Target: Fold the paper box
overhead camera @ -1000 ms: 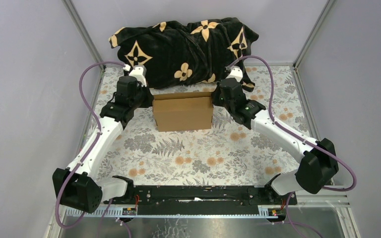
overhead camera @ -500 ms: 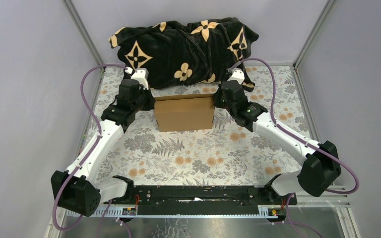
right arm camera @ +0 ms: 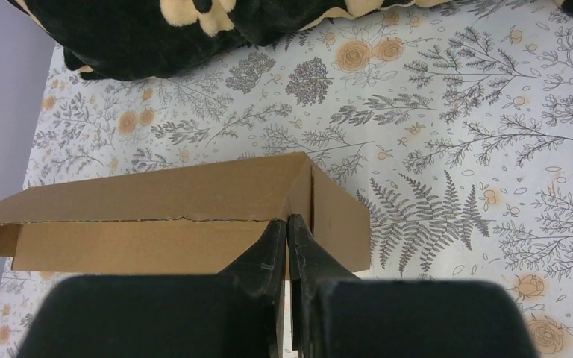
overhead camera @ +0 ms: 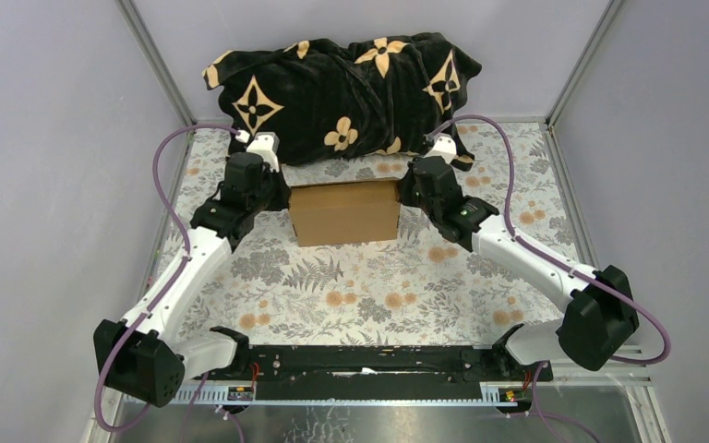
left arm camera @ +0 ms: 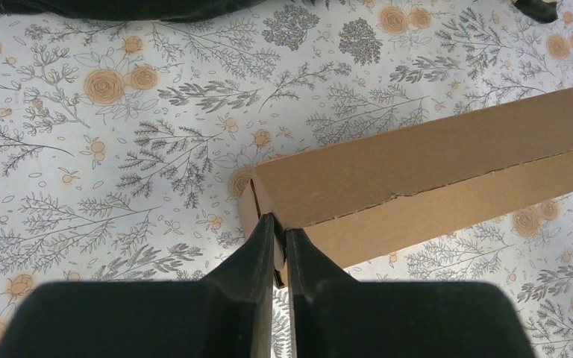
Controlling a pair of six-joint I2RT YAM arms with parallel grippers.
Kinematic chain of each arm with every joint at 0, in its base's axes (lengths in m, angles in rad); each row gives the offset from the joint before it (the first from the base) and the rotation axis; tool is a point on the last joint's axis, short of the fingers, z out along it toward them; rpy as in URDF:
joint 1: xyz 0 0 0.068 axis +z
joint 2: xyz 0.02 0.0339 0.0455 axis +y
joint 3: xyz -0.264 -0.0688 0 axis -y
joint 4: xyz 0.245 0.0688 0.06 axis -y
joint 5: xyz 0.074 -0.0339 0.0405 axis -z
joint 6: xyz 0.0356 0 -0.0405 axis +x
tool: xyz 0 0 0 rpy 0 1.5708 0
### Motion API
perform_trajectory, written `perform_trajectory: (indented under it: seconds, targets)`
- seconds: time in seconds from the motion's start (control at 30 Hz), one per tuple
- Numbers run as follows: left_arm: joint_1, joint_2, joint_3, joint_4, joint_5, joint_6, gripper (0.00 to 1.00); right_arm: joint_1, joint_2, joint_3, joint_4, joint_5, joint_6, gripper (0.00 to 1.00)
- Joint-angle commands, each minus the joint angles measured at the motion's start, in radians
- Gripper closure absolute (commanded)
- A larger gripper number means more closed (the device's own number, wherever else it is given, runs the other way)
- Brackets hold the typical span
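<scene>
The paper box (overhead camera: 344, 214) is a plain brown cardboard box, open at the top, lying on the floral cloth in mid-table. My left gripper (overhead camera: 286, 197) is at its left end and my right gripper (overhead camera: 402, 192) at its right end. In the left wrist view the left gripper (left arm camera: 277, 221) is shut on the box's (left arm camera: 433, 171) left end corner. In the right wrist view the right gripper (right arm camera: 287, 222) is shut on the upper right corner of the box (right arm camera: 157, 216). A torn-looking seam runs along the box's long top edge.
A black blanket with tan flower shapes (overhead camera: 342, 92) lies bunched just behind the box, against the back wall. The floral tablecloth (overhead camera: 351, 286) covers the table. Grey walls with metal posts close in both sides. The arm bases sit at the near edge.
Both grippers and the box have shifted slightly to the right and towards the near side. The box's top edge sits a little lower in view. Both grips are unchanged.
</scene>
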Motion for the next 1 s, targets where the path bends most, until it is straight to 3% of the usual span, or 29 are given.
perform_trajectory:
  seconds: [0.0, 0.43, 0.77, 0.97]
  targets:
    - [-0.059, 0.026, -0.046, -0.051, 0.152, -0.062, 0.88, 0.052, 0.050, -0.083, -0.193, -0.120, 0.037, 1.00]
    - [-0.083, 0.035, -0.060, -0.047, 0.137, -0.090, 0.88, 0.051, 0.012, -0.124, -0.212, -0.114, 0.035, 1.00]
    - [-0.110, 0.046, -0.060, -0.033, 0.108, -0.102, 0.88, 0.052, -0.049, -0.098, -0.253, -0.123, 0.013, 0.67]
    - [-0.125, 0.053, -0.068, -0.011, 0.087, -0.112, 0.88, 0.052, -0.064, -0.101, -0.238, -0.155, 0.013, 0.61]
